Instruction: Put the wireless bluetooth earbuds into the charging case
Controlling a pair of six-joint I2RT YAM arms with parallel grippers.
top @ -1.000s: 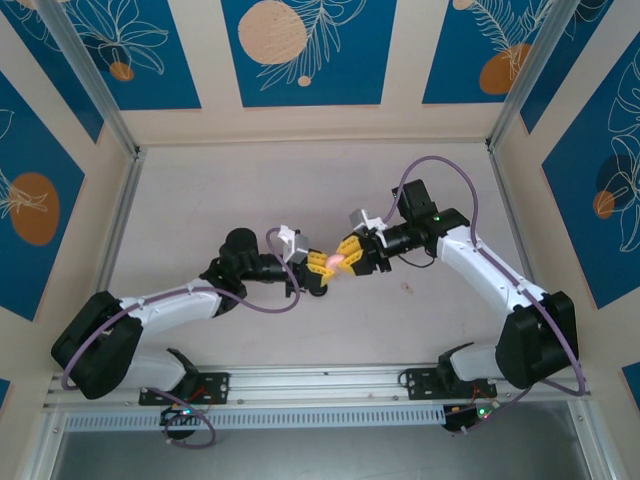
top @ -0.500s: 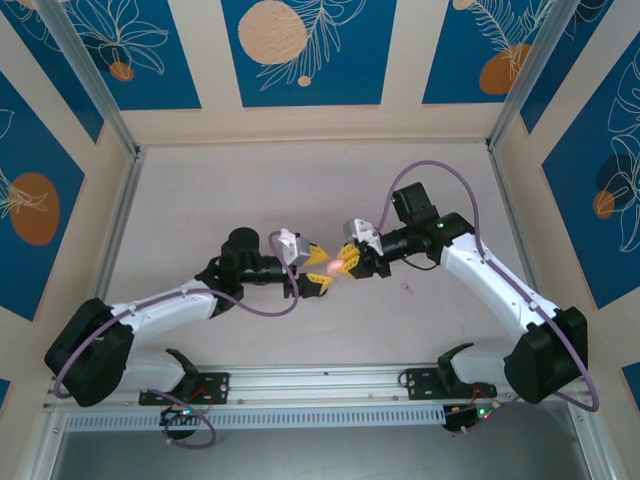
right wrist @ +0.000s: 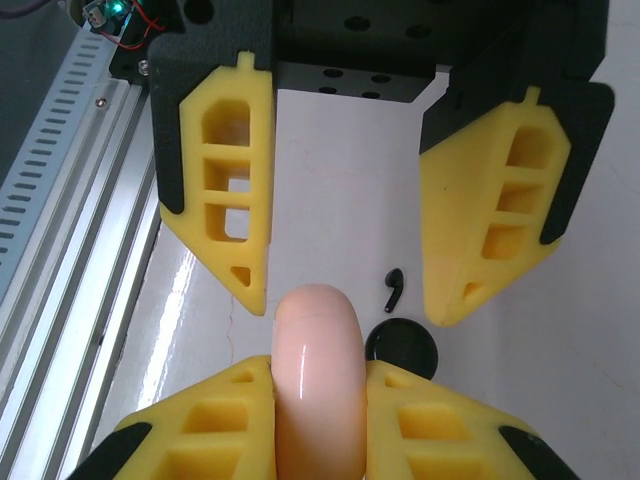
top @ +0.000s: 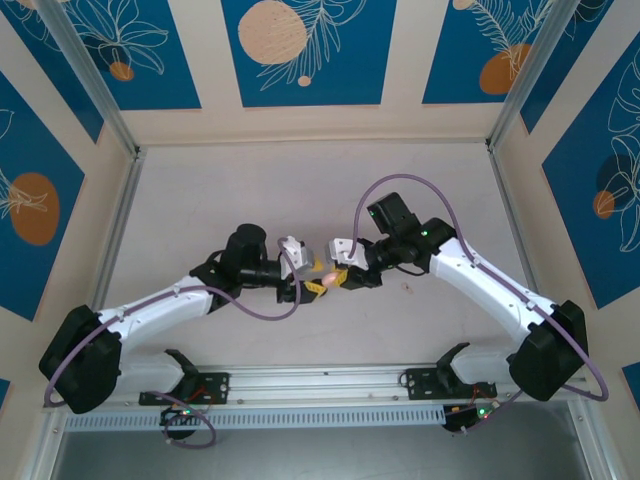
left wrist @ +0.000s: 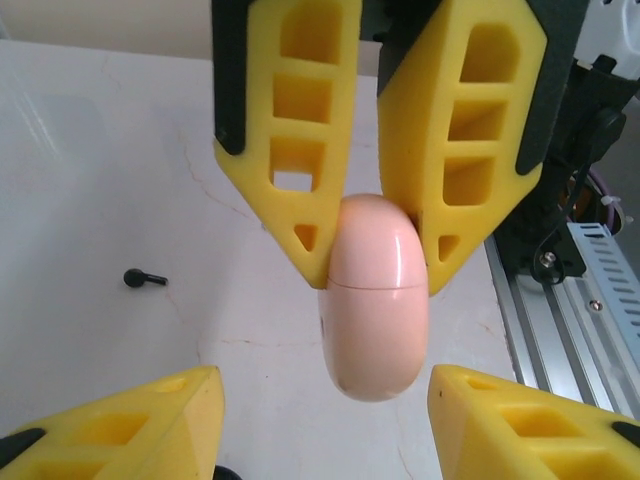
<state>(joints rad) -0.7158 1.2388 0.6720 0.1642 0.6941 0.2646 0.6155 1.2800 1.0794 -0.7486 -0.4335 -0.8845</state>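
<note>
Your right gripper (right wrist: 318,385) was clamped on the pale-pink charging case, held edge-on above the worktop (right wrist: 330,180). Your left gripper (left wrist: 325,400) stood wide, with a finger on either side of the case and clear of it.

The left wrist view gave you the seam across the case. The right wrist view gave you a round black object (right wrist: 402,348), flat on the worktop just beside the right gripper's fingers, with one earbud (right wrist: 393,290) just beside it. The top view gave you the meeting place: both grippers were mid-worktop, nearer the near edge.
</note>
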